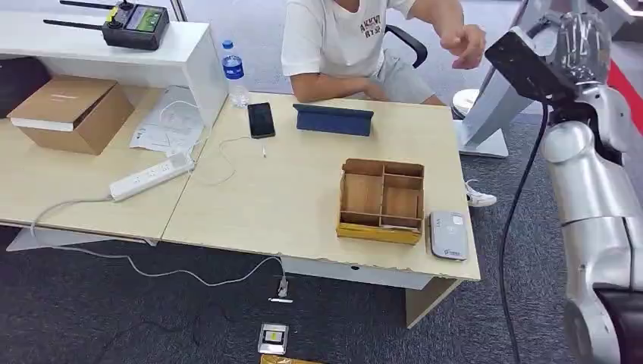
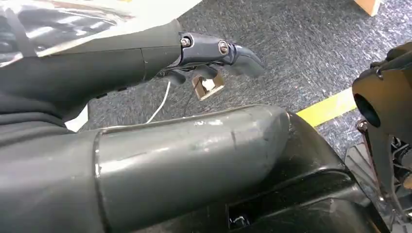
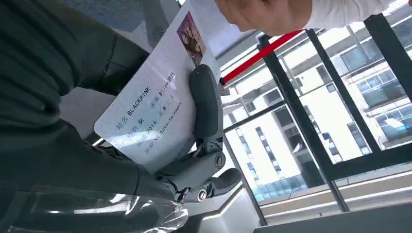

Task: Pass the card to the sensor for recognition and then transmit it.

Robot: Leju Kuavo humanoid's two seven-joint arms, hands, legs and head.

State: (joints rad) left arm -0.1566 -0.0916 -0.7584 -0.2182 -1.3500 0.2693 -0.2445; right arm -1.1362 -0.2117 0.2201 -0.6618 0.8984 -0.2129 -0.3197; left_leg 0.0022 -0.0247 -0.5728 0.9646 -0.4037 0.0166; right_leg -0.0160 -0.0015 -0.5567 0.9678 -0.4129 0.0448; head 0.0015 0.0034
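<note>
While the right arm (image 1: 591, 189) is raised at the right side of the head view, its hand (image 1: 580, 45) is seen high up near a seated person's outstretched hand (image 1: 466, 44), with a black camera box (image 1: 527, 64) at the wrist. On the table (image 1: 288, 197) a wooden tray with compartments (image 1: 381, 200) is set just beside a grey card sensor (image 1: 447, 234) at the near right corner; a phone (image 1: 261, 119), a tablet (image 1: 334, 119) and a water bottle (image 1: 234, 72) are placed farther back, and a power strip (image 1: 152, 176) and a cardboard box (image 1: 72, 112) to the left. In the left wrist view, the left hand (image 2: 214, 56) is seen hanging over grey carpet (image 2: 301, 43) with a yellow line (image 2: 328, 108); its fingers are loosely curled and nothing is held. In the right wrist view, a white card (image 3: 155, 111) with printed text and a small photo is gripped by the right hand, pressed flat by the thumb (image 3: 205, 104), with windows (image 3: 316, 126) behind and the person's hand (image 3: 262, 14) just beyond the card's far end.
</note>
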